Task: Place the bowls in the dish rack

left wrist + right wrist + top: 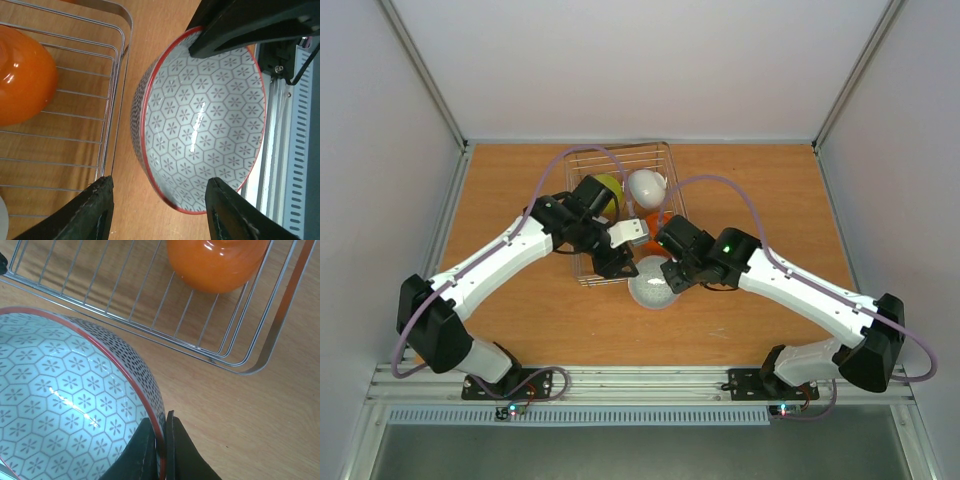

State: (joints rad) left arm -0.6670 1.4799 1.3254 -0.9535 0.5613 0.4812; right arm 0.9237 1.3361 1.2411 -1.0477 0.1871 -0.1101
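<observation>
right end effector (160,420) pinching rim of grey patterned bowl (65,405) | bowl outside dish rack (280,330), just beside its near edge | left end effector (160,182) spread above that bowl | orange bowl (215,262), yellow-green bowl (612,186) and white bowl (646,185) inside rack

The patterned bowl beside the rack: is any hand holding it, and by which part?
The right hand pinches the patterned bowl by its red rim; the left hand is open, holding nothing.

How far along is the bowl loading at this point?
Done: yellow-green bowl, white bowl and orange bowl sit in the dish rack. In hand: right tool pinches the rim of the patterned bowl, outside the rack; left tool open beside it. Left: racking that bowl.
</observation>
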